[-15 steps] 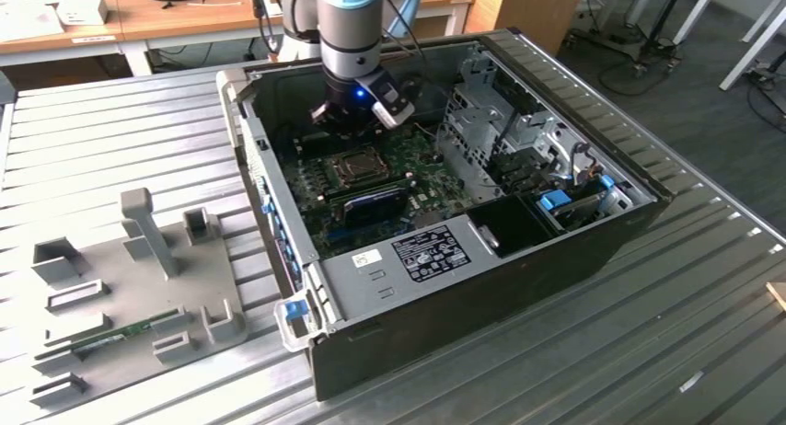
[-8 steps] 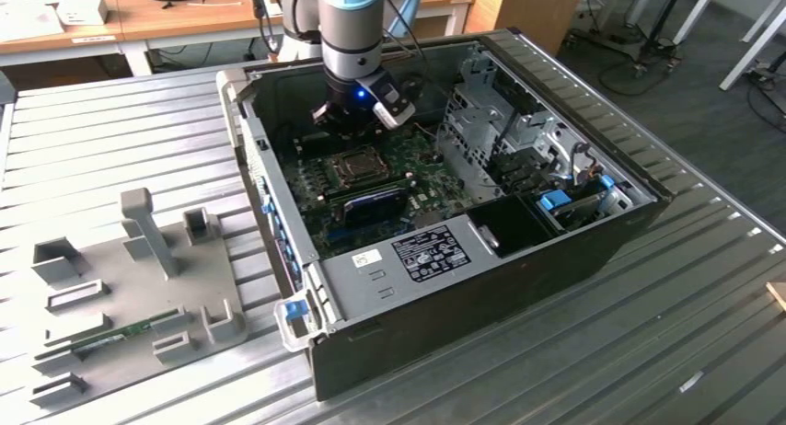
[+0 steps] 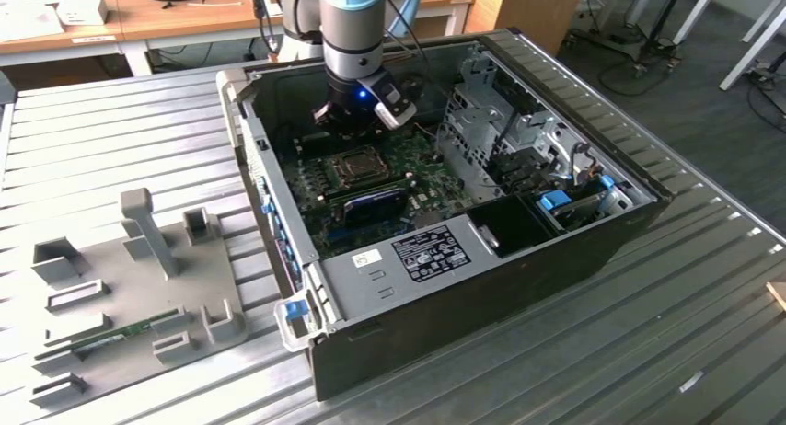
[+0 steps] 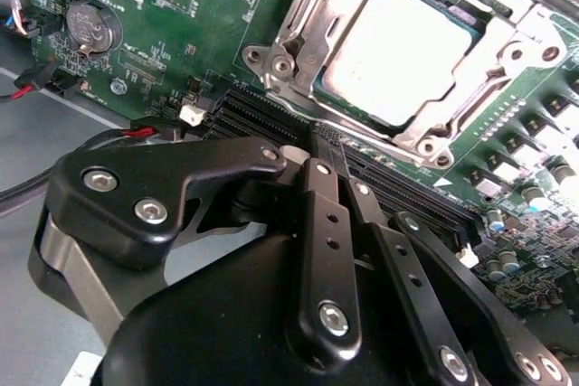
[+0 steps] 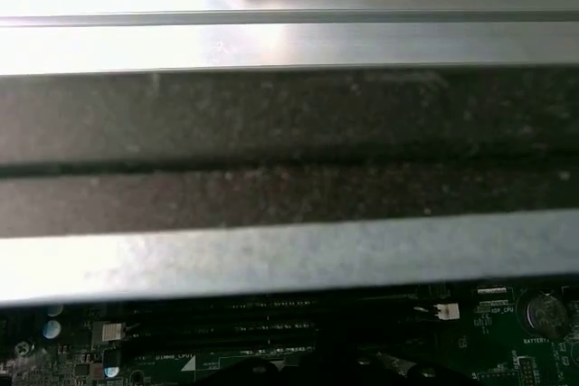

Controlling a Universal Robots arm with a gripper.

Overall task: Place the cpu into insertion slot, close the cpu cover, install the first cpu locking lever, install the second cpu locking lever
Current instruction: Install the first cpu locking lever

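Note:
The cpu point(image 4: 398, 51), a pale square chip, lies flat in the insertion slot point(image 3: 357, 167) on the green motherboard. The silvery cpu cover point(image 4: 507, 47) lies down around its edges, its window showing the chip. A thin metal lever rod point(image 4: 294, 15) runs along one side of the frame; I cannot tell if it is latched. My gripper point(image 4: 327, 146) hangs just beside the socket, over the black memory slots point(image 4: 262, 115), its two black fingers pressed together with nothing between them. In the exterior view the gripper point(image 3: 356, 129) is inside the open computer case, at the socket's far side.
The case walls point(image 3: 491, 287) ring the board closely. A drive cage point(image 3: 503, 121) with cables stands at the exterior view's right. A coin battery point(image 4: 90, 26) and red wires point(image 4: 136, 131) lie near the fingers. A grey fixture plate point(image 3: 135, 287) rests on the slatted table.

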